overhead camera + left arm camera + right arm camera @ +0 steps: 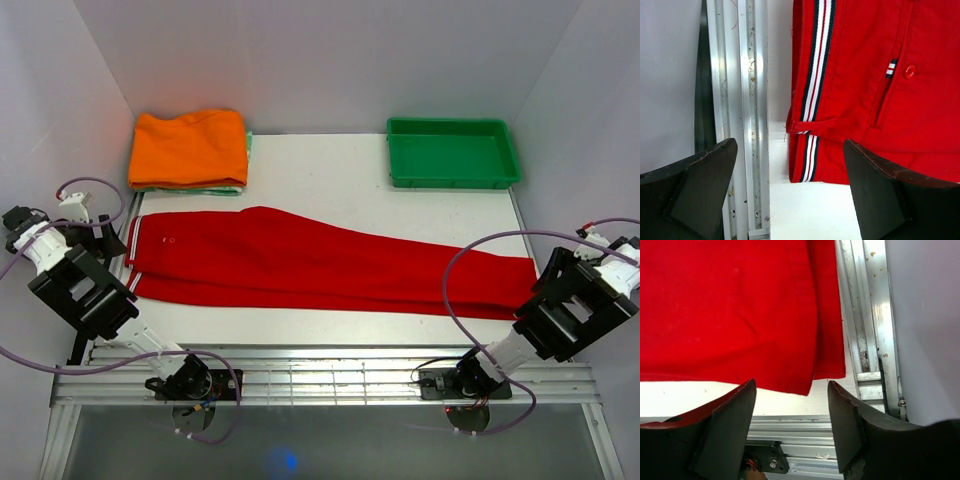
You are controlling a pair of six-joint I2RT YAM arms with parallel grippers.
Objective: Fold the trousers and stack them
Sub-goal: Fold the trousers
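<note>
Left gripper (790, 167): released, jaws wide with nothing between them. It hovers at the bottom of the left wrist view, over the rail (752, 100) and the striped waistband (812, 75).
Right gripper (791, 390): released and empty, low in its view, just under the hem corner (827, 367).
Trousers (320, 265): lying flat across the table (330, 175), with the waist at middle left and the hems at lower right.
Risk, left: the outer finger may strike the rail, or the jaws may close beside the cloth.
Risk, right: the jaws may pinch only the upper layer – then the legs would separate.
Risk, both: unequal grips would give a crooked fold.
Far off: the orange garment (188, 148) is at upper left.
</note>
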